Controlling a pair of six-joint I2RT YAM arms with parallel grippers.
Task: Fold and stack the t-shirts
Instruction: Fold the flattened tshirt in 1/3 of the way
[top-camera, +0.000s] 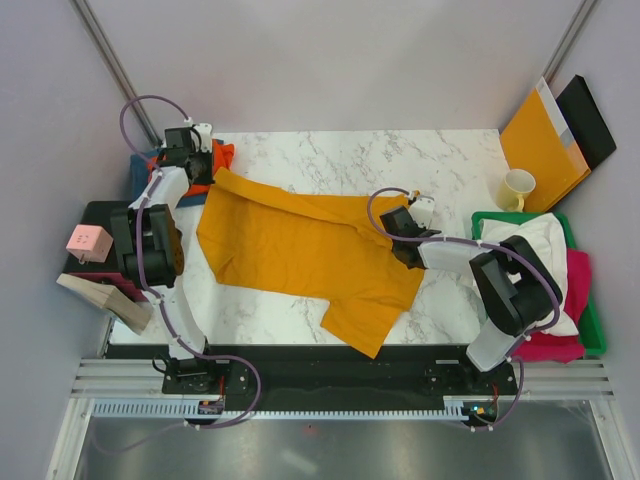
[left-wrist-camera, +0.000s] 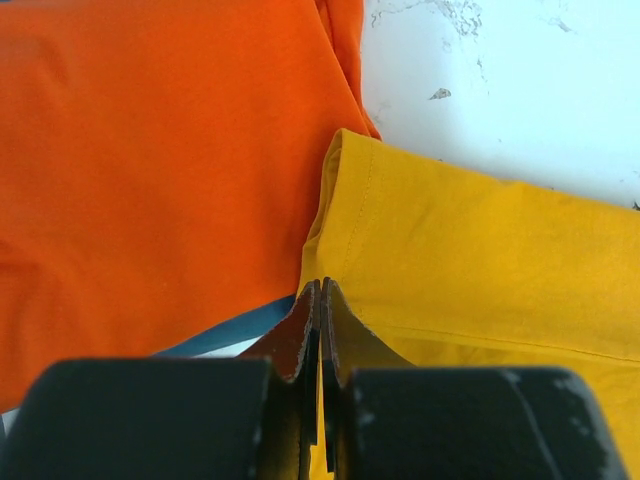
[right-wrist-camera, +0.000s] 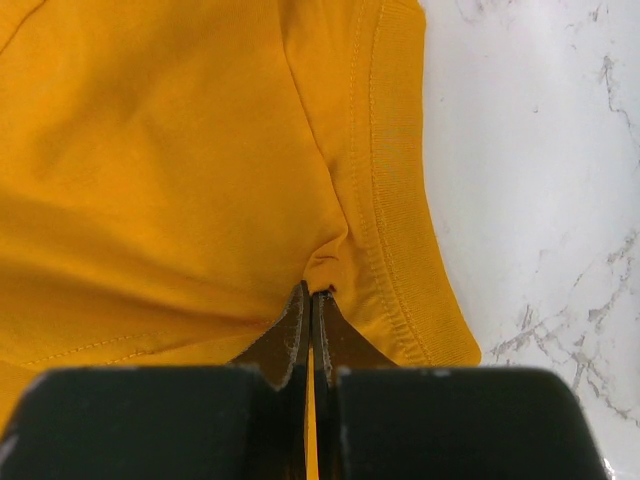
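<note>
Across the middle of the tabletop (top-camera: 340, 160) the mustard-yellow t-shirt (top-camera: 300, 245) lies spread but rumpled. At 10 o'clock the left claw (left-wrist-camera: 320, 290) is pinched tight on a hemmed corner of it, right beside the orange tee (left-wrist-camera: 150, 150). At 3 o'clock the right claw (right-wrist-camera: 311, 295) is clamped on fabric next to a ribbed band, probably the collar. To do this well, draw both holds apart evenly until the cloth is taut, keep it low, and avoid dragging the orange tee along.
</note>
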